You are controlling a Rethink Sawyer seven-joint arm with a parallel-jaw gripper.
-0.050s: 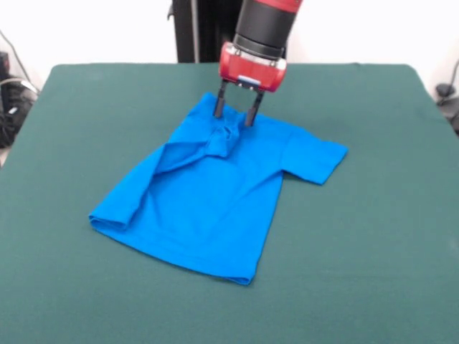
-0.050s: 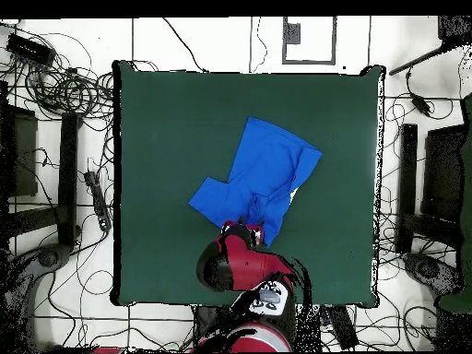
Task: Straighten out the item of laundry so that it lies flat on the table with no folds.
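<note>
A bright blue short-sleeved T-shirt (image 1: 215, 201) lies plain side up near the middle of the dark green felt-covered worktop (image 1: 373, 236), one sleeve spread flat, the other side folded over with creases. The red and black jaws (image 1: 233, 117) stand apart, straddling a bunched ridge of cloth near the collar end.

- One blue T-shirt (image 1: 208, 204), with one sleeve (image 1: 319, 161) spread out
- One green table (image 1: 373, 251)
- One red and black arm (image 1: 265, 29) bearing one gripper (image 1: 234, 113)
</note>
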